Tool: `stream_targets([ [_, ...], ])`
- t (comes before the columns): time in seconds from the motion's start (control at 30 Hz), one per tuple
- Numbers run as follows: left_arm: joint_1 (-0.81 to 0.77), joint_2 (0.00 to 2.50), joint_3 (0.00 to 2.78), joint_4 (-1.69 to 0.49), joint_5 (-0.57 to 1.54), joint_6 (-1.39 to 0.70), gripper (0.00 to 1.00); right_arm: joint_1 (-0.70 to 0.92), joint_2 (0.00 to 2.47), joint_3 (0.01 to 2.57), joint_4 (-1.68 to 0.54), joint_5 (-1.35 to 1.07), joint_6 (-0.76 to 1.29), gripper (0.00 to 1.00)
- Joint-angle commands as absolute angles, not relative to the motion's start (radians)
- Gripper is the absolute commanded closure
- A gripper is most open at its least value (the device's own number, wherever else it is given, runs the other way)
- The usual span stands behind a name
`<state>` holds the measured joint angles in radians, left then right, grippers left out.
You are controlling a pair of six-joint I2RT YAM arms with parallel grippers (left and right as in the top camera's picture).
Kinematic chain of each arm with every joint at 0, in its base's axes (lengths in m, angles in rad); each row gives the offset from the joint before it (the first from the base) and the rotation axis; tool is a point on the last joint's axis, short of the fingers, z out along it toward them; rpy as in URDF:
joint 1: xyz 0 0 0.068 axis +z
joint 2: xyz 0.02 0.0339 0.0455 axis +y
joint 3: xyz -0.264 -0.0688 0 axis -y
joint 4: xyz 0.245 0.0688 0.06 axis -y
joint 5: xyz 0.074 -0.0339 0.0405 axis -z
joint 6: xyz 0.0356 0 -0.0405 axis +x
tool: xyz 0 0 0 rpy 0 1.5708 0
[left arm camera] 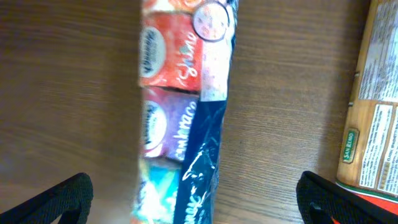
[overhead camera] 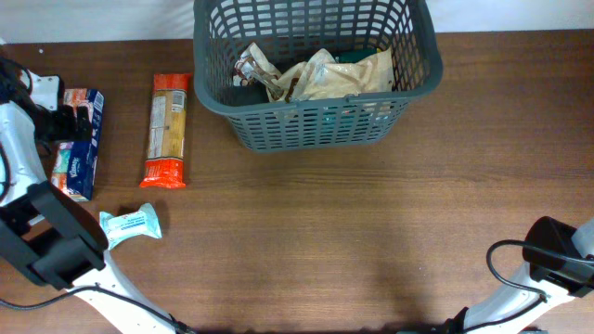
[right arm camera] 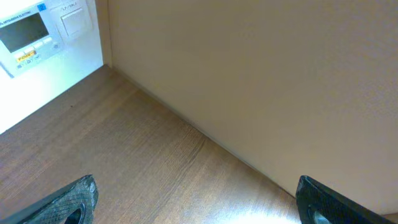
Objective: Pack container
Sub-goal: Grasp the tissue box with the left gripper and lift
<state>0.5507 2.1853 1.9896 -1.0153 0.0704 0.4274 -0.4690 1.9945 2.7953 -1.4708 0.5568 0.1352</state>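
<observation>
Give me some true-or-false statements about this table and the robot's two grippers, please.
The basket already holds some packets. True.
The pasta packet lies inside the basket. False: it lies on the table, left of the basket.
The left gripper is open above the tissue pack. True.
The right gripper holds a packet. False: it is open and empty.
</observation>
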Motion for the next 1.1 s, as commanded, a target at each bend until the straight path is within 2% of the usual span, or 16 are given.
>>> stream_targets([
  [0.0, 0.55, 2.238, 1.998, -1.023, 0.1, 0.459, 0.01, -0.472, 1.988, 2.791, -1.471, 0.564, 0.148, 0.01],
  [0.43, 0.559, 2.323, 1.998, -1.025, 0.077, 0.459, 0.01, -0.472, 1.988, 2.791, -1.47, 0.564, 0.148, 0.01],
  [0.63, 0.562, 2.352, 1.998, -1.01, -0.058, 0.459, 0.01, -0.472, 1.988, 2.791, -1.47, 0.564, 0.148, 0.01],
  [1.07, 0.575, 2.357, 1.998, -0.988, -0.045, 0.458, 0.01, -0.472, 1.988, 2.791, -1.47, 0.564, 0.148, 0.01],
])
